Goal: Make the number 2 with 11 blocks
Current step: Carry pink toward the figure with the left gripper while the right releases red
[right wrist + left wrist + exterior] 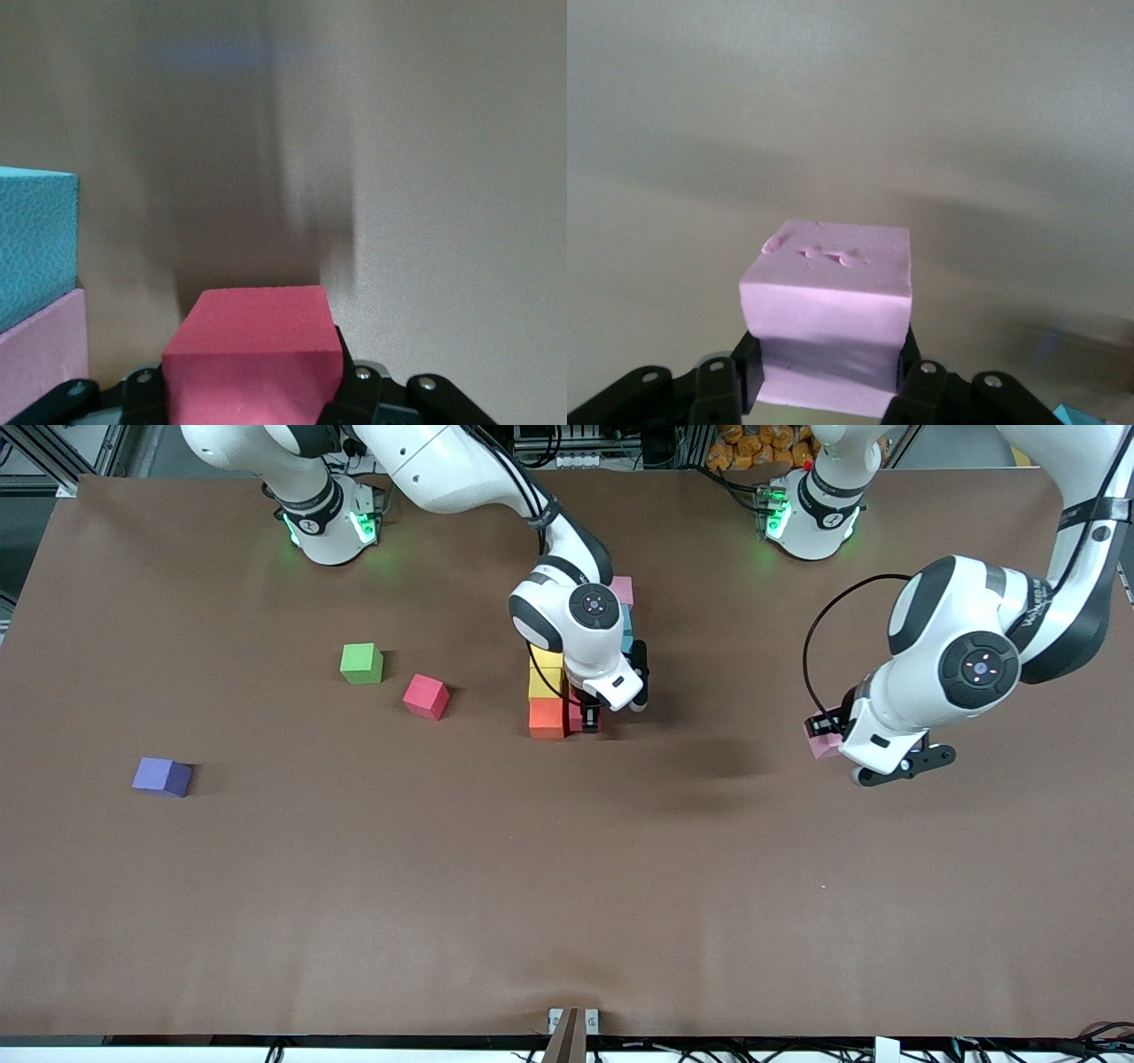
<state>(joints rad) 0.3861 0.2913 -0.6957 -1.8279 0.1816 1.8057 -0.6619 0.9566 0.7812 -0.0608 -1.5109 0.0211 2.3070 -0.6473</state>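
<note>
Several blocks form a partial figure mid-table: a pink one (623,590), two light blue ones (627,631), two yellow ones (547,671) and an orange one (547,718). My right gripper (588,718) is low beside the orange block, shut on a red block (252,354). In its wrist view a light blue block (34,252) and a pink block (44,354) lie close by. My left gripper (830,735) is over the table toward the left arm's end, shut on a pink block (828,288). A reddish cube (426,696) and a purple cube (162,776) lie loose.
A green cube (361,663) sits beside the loose reddish cube, toward the right arm's end. Both arm bases stand along the table's edge farthest from the front camera. The brown table (567,886) stretches wide nearer that camera.
</note>
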